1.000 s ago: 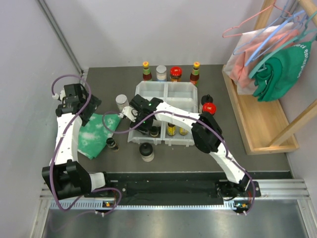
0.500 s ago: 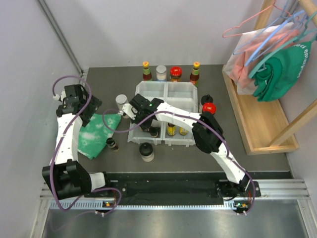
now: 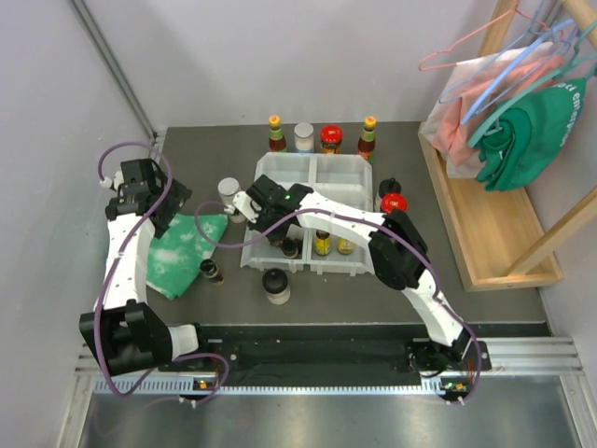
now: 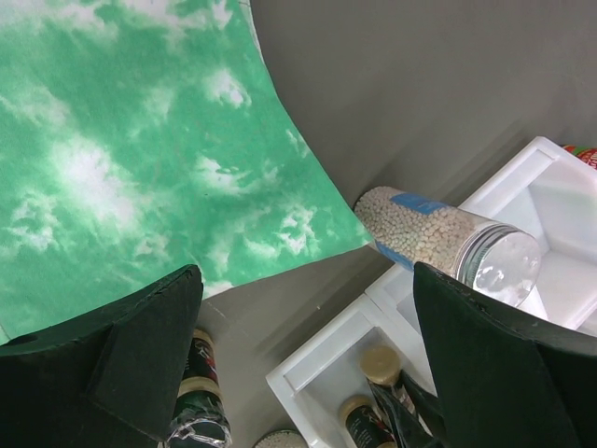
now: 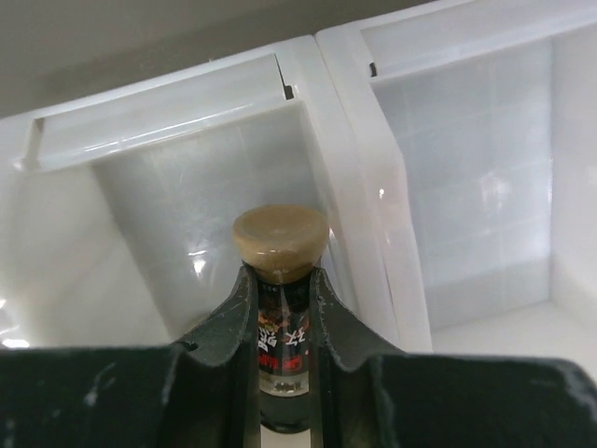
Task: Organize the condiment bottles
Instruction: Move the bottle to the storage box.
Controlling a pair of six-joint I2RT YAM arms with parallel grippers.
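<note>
The dark tabletop (image 3: 354,299) carries a white compartmented tray (image 3: 313,182) about midway between its left and right edges. The right arm (image 3: 345,222) reaches from the near right corner across the tray. The right jaws pinch a tan-capped dark bottle (image 5: 279,241) by its neck, upright over the tray's left side; whether it touches the tray floor cannot be told. The left arm (image 3: 121,261) rises along the left edge, and the left jaws are spread wide above the far corner of a green-white cloth (image 3: 182,252) lying flat to the left of the tray. Along the far edge four stand in a row: a yellow-capped sauce bottle (image 3: 275,133), a pale-lidded jar (image 3: 304,137), a red-lidded jar (image 3: 330,139) and a second sauce bottle (image 3: 368,136). Just beside the tray's right wall stand a black-capped bottle (image 3: 388,187) and a red-lidded bottle (image 3: 395,203), close together. A clear jar of pale pellets (image 4: 448,238) stands just beside the tray's left wall. Between the tray and the near edge stands a black-capped jar (image 3: 276,286), with a tiny dark jar (image 3: 212,272) at the cloth's right edge. A small bottle (image 3: 290,248) stands in the near left compartment and a pair of small bottles (image 3: 323,245) in the near right one.
</note>
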